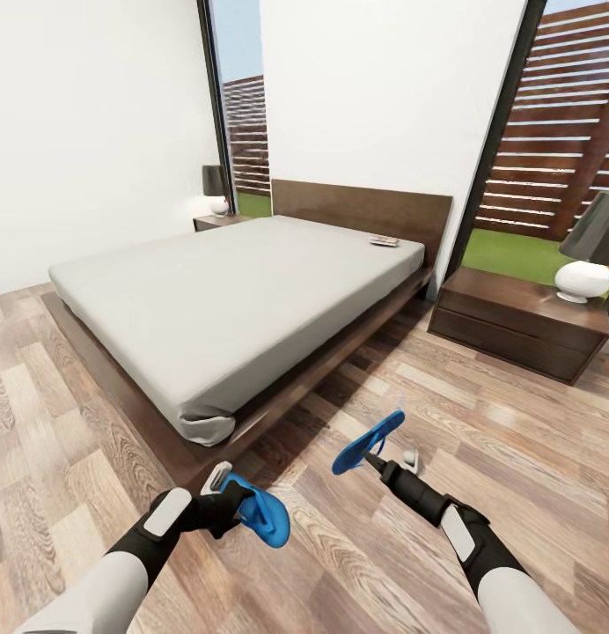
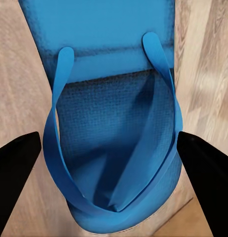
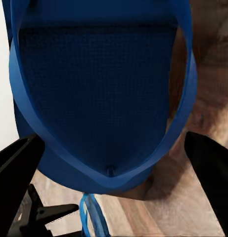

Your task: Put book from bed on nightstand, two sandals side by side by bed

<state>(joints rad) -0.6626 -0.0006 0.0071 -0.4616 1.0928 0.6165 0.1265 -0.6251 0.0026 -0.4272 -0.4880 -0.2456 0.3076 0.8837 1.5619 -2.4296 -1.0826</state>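
Both sandals aloft, one per arm, near the bed.
Left sandal and right sandal: light, floppy; fingers clamp the sole edges, best hold.

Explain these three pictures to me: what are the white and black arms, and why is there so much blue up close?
The big picture is from a camera on a simulated robot's head, looking down over its two arms. Each arm holds one blue sandal: the left gripper has the left sandal, the right gripper has the right sandal. The other two pictures come from cameras near each wrist, so the sandals loom large between dark fingers. Ahead are the bed, a book on it, and a nightstand.
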